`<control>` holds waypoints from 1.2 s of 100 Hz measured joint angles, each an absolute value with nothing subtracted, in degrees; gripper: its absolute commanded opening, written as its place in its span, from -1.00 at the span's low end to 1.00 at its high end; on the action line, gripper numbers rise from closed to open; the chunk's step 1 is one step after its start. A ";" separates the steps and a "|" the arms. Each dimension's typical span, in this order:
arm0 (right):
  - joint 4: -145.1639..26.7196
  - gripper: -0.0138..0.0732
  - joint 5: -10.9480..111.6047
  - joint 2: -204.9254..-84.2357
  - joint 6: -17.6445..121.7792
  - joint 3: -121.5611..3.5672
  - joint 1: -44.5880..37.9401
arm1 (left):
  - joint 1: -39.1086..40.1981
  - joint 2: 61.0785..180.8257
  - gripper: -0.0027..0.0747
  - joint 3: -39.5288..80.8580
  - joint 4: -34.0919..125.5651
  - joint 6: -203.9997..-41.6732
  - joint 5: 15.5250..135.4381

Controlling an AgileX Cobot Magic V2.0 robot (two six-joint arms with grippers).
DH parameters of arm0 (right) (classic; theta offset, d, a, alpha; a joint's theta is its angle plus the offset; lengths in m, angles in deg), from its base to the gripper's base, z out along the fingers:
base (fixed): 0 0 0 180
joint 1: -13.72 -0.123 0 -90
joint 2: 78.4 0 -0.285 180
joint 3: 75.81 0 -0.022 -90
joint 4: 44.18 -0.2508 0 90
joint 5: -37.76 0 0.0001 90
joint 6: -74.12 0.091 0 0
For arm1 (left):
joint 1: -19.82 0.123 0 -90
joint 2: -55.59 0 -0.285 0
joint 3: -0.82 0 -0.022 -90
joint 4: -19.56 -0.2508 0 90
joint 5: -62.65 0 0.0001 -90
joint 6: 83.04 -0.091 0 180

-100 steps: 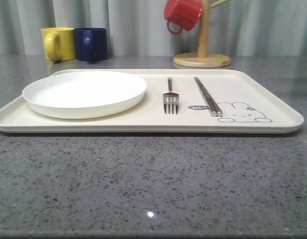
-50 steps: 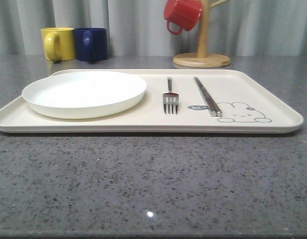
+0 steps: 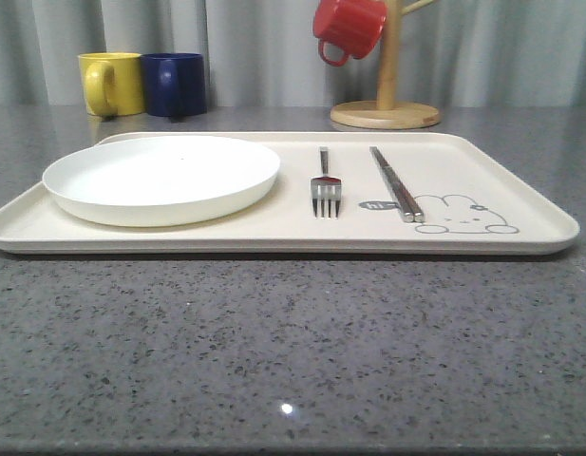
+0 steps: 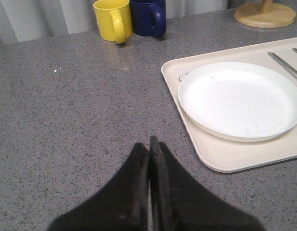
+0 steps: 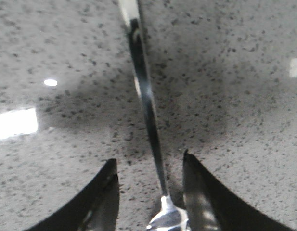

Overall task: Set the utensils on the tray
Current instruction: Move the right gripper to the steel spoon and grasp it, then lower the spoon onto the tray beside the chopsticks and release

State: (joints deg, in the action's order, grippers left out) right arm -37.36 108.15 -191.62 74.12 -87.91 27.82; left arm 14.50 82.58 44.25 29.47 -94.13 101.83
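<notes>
right gripper [image 5: 148,166] sits low over the spoon [image 5: 147,103], jaws wide astride its handle on the counter [image 5: 244,72]; centre, then pinch squarely. left gripper [image 4: 149,144] jaws pressed together.

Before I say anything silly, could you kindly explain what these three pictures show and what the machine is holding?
It is a two-armed robot at a grey table. The front camera shows a cream tray carrying a white plate, a fork and chopsticks. A camera on the left wrist shows the left gripper shut and empty above bare table. A camera on the right wrist shows the right gripper open, its fingers either side of a spoon lying on the table, not gripped yet.
</notes>
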 measured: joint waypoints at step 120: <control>-42.05 -0.84 108.11 -192.59 74.12 -88.00 28.86 | 14.50 82.58 -0.98 44.25 29.47 -94.13 101.83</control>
